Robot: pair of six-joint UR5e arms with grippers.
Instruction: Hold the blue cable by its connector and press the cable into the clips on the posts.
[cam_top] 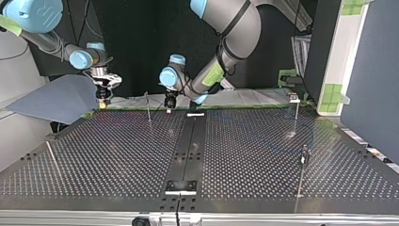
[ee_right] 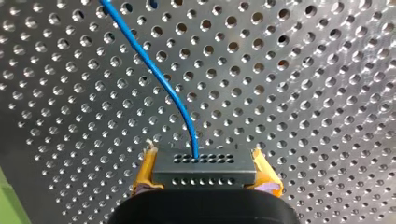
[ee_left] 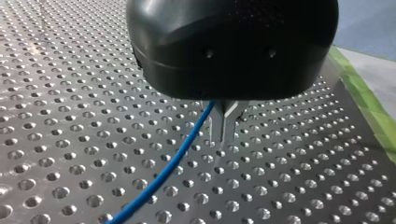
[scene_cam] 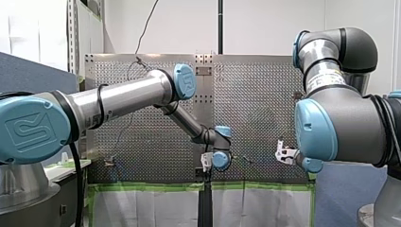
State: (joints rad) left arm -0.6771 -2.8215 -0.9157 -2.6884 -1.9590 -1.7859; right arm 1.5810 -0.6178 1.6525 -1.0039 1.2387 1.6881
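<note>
In the right wrist view a black connector block [ee_right: 204,171] sits between yellow pads [ee_right: 145,170], with my right gripper [ee_right: 203,154] shut on it. The blue cable [ee_right: 154,70] leaves the block and curves away over the perforated plate. In the left wrist view my left gripper [ee_left: 223,137] has its metal fingers [ee_left: 229,119] shut, and the blue cable [ee_left: 173,163] comes out by their base and runs off low over the plate. In the top view my left gripper [cam_top: 169,104] hangs near a thin post [cam_top: 148,107]. My right gripper [cam_top: 102,96] is at that view's left.
More thin posts stand on the perforated table [cam_top: 117,155]: one at the top view's right back [cam_top: 296,110], one nearer at the right [cam_top: 303,162], one leaning at the left [cam_top: 52,160]. A black strip [cam_top: 190,146] runs down the middle. Green tape [ee_left: 369,105] marks the table's edge.
</note>
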